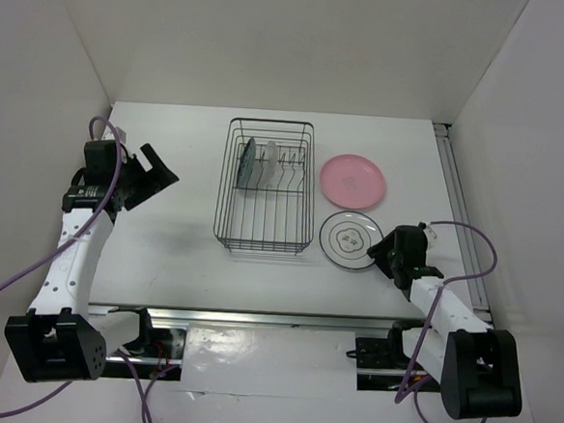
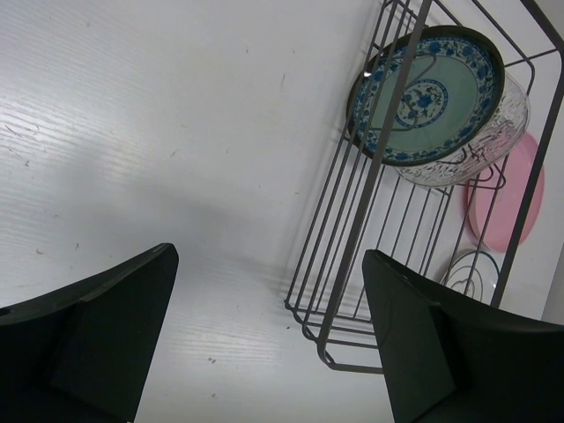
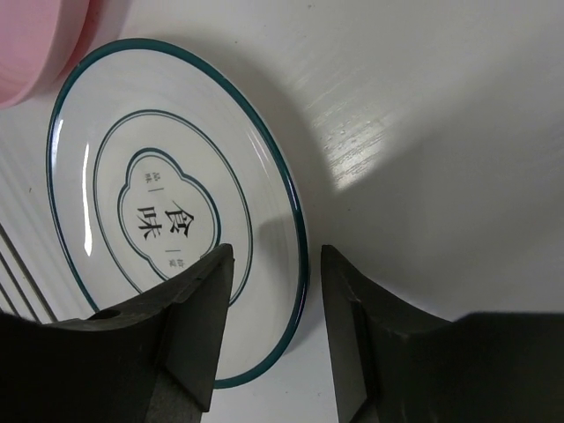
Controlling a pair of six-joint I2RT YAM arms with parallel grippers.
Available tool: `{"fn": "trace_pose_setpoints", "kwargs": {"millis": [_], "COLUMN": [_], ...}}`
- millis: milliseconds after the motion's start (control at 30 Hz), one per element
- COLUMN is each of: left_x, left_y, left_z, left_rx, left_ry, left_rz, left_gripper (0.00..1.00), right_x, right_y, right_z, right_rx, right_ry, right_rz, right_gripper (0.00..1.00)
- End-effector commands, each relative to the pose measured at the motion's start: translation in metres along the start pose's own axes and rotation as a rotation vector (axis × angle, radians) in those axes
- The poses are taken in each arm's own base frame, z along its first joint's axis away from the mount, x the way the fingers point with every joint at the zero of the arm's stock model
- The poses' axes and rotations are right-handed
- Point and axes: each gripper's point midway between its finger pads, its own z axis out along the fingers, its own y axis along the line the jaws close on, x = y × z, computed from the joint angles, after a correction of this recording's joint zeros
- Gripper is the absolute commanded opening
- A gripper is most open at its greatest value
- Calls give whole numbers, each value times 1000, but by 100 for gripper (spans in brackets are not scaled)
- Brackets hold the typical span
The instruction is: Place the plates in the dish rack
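- two of the four plates look done: the teal plate (image 2: 427, 97) and the glass plate (image 2: 498, 141) stand on edge in the dish rack (image 1: 262, 225). they sit side by side among the prongs at its far end, the glass one just behind the teal one as the left wrist camera sees them.
- two plates are left. the white plate (image 3: 159, 203) lies flat on the table (image 1: 163, 252), just beside the rack's near right corner.
- the pink plate (image 1: 353, 179) lies flat just beyond the white one, beside the rack's right side. their rims are very close, and i cannot tell whether they touch.
- the right gripper (image 3: 275, 256) is low at the right edge of the white plate. its fingers are apart, with the dark rim running between them, and nothing is clamped yet. whether a pad already touches the plate i cannot tell.
- the left gripper (image 2: 270, 256) hangs over bare table well to the left of the rack. its fingers are spread wide and hold nothing, and it faces the rack.
- my reading is that the task is about half done, and the step in hand is picking up the white plate.
- once gripped, that plate has to be tipped on edge and slotted between free prongs at the far end of the rack, to the right of the glass plate.
- the pink plate, the largest, would come last.
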Motion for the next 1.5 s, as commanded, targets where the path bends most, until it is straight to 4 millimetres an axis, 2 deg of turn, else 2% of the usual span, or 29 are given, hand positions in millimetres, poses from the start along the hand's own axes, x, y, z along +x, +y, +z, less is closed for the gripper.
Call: {"fn": "trace_pose_setpoints", "kwargs": {"millis": [0,67,167,233,400,500,633,700,767,800,833,967,1100,1167,1233,1267,1467], "left_x": [-15,-17,-16,-16,-18,-19,-19,-19,-19,-19,-19,-19,-18,-18,-18,-18,-18], "left_y": [-3,-1,2,2,4,6,6,6,5,5,5,5,4,4,4,4,4], "left_z": [-5,-5,-5,-5,-5,-6,-6,-6,-6,-6,-6,-6,-6,-6,-6,-6,-6], "left_rx": [-5,-11,-23,-23,-29,-34,-34,-34,-26,-26,-26,-26,-19,-19,-19,-19,-19], "left_ry": [-48,-53,-50,-50,-55,-60,-60,-60,-55,-55,-55,-55,-50,-50,-50,-50,-50], "left_rz": [-10,-15,-17,-17,-32,-38,-38,-38,-38,-38,-38,-38,-38,-38,-38,-38,-38], "left_gripper": [100,100,100,100,100,100,100,100,100,100,100,100,100,100,100,100,100], "right_x": [18,20,24,22,22,23,23,23,24,16,14,-8,-31,-43,-46,-55,-70], "right_y": [-25,-27,-29,-29,-29,-36,-39,-32,-33,-24,-25,-5,19,25,33,40,45], "right_z": [2,4,5,5,5,4,2,-1,-7,-11,-13,-31,-59,-69,-80,-88,-113], "right_rx": [86,95,96,102,109,139,154,127,131,107,112,84,38,37,23,23,55], "right_ry": [51,59,72,65,71,74,73,64,63,30,18,-51,-116,-159,-173,-209,-288], "right_rz": [-30,-31,-31,-31,-42,-45,-47,-45,-53,-49,-38,-53,-53,-44,-63,-73,-104], "right_gripper": [52,45,43,36,29,1,0,0,0,0,0,0,0,0,0,0,0]}}
